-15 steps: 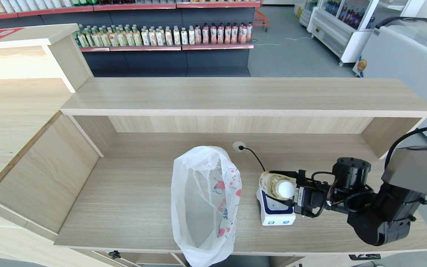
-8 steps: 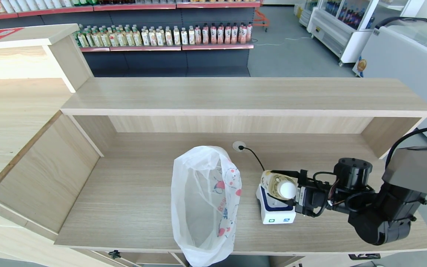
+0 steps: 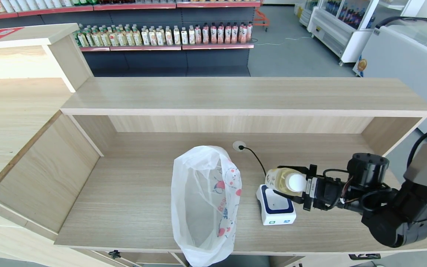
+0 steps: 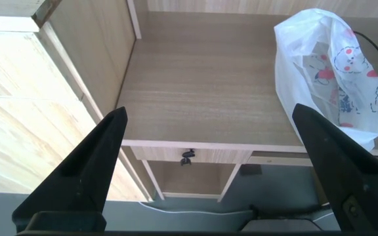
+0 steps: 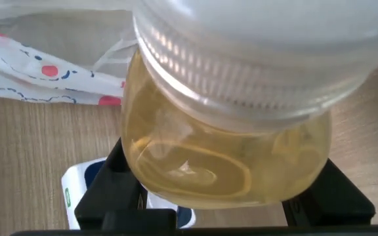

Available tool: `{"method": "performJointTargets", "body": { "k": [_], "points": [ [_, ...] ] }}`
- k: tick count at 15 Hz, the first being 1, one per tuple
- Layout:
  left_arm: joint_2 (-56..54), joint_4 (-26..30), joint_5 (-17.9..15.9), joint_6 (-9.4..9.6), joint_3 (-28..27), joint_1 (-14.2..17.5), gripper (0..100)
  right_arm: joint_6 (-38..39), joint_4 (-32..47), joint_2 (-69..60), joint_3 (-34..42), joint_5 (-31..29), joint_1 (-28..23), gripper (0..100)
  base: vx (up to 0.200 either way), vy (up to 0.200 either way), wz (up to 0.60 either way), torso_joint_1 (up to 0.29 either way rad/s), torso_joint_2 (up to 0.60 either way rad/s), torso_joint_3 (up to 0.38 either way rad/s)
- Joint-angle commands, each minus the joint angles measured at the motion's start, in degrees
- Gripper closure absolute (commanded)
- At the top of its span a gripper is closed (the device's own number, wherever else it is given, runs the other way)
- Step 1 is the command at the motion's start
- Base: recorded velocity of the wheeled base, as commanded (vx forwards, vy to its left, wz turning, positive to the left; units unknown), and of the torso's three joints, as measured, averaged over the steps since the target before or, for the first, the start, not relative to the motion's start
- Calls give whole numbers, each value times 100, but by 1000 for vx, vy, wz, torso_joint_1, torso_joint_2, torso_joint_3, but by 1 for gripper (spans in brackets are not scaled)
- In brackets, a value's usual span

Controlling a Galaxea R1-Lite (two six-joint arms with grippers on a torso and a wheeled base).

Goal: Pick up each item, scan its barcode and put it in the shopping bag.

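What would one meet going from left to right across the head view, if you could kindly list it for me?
Side counter → shopping bag → scanner → freezer. The bottle in the right gripper overlaps the scanner, so it is left out.
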Motion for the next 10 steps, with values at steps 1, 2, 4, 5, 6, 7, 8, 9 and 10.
{"method": "performJointTargets", "body": {
  "k": [1, 2, 4, 5, 6, 7, 8, 9, 10],
  "points": [
    [-2, 2, 0, -2, 1, 2, 0, 1572, 40, -1514, 371, -97, -382, 100, 0, 0, 0, 0, 0, 0],
    [-2, 2, 0, -2, 1, 2, 0, 2503, 189, -1954, 371, -475, -558, 100, 0, 0, 0, 0, 0, 0],
    [-2, 2, 0, -2, 1, 2, 0, 3866, 910, -2481, 468, -1943, -567, 100, 0, 0, 0, 0, 0, 0],
    [-2, 2, 0, -2, 1, 2, 0, 4525, 1376, -2666, 521, -2444, -461, 100, 0, 0, 0, 0, 0, 0],
    [-2, 2, 0, -2, 1, 2, 0, 5272, 1701, -2798, 556, -2663, -242, 100, 0, 0, 0, 0, 0, 0],
    [-2, 2, 0, -2, 1, 2, 0, 5782, 1859, -2806, 512, -2953, -13, 100, 0, 0, 0, 0, 0, 0],
    [-2, 2, 0, -2, 1, 2, 0, 6019, 1903, -2806, 468, -3191, 154, 100, 0, 0, 0, 0, 0, 0],
    [-2, 2, 0, -2, 1, 2, 0, 6458, 2000, -2780, 345, -3516, 488, 100, 0, 0, 0, 0, 0, 0],
    [-2, 2, 0, -2, 1, 2, 0, 6537, 2070, -2789, 310, -3560, 567, 100, 0, 0, 0, 0, 0, 0]
  ]
}}
